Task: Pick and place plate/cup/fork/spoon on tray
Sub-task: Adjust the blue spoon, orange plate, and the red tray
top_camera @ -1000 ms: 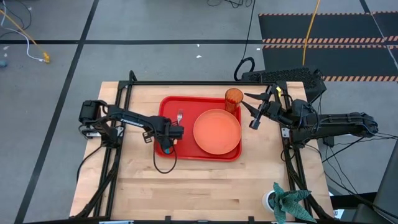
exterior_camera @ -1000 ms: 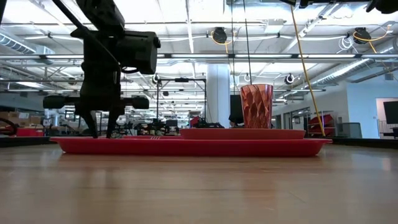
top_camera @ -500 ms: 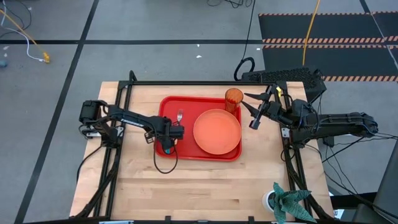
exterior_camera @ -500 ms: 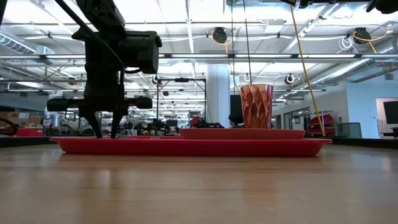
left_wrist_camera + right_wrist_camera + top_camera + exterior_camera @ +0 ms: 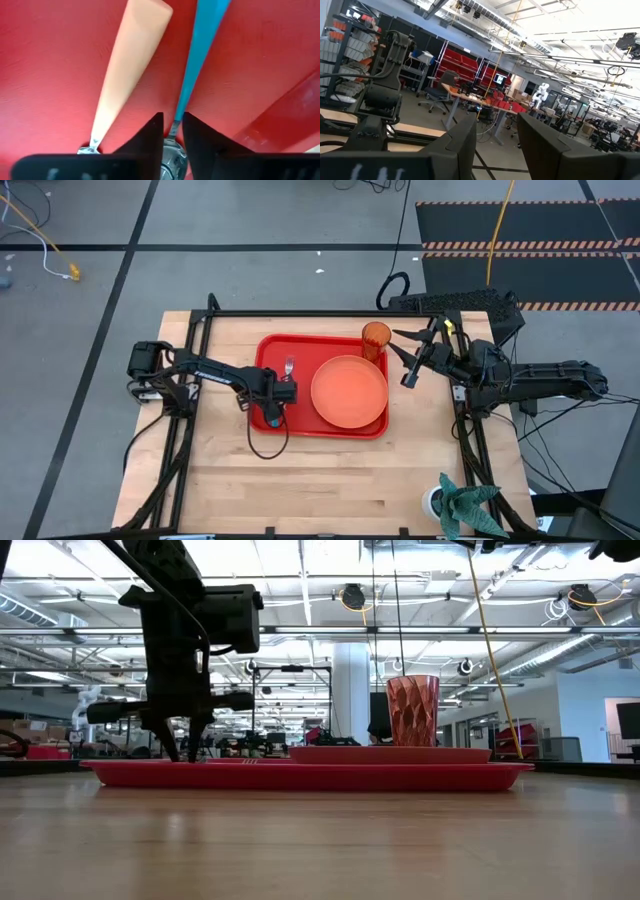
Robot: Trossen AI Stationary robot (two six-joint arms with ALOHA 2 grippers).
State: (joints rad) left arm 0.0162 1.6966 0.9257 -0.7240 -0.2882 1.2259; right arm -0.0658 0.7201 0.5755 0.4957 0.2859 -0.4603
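**A:** Where do you stand on the task?

**B:** Start with the worktop: your tray lies in the middle of it and carries nearly everything. The plate sits flat on the tray's right half. The cup stands upright at the tray's far right corner, just beside the plate. The fork lies on the tray's left part, tines toward the far edge.

**A:** And the spoon?

**B:** The spoon lies alongside the fork's handle on the red floor of the tray. Your left claw is down over it, fingers narrowly apart on either side of its neck; I can't tell whether they are still closing on it or have let go. I judge that at least pulling the arm clear is left.

**A:** The other arm?

**B:** Your right claw waits beyond the tray's right edge near the cup, fingers spread, grasping nothing.

**A:** Any labels or writing?

**B:** None that you could read on any of the pieces.
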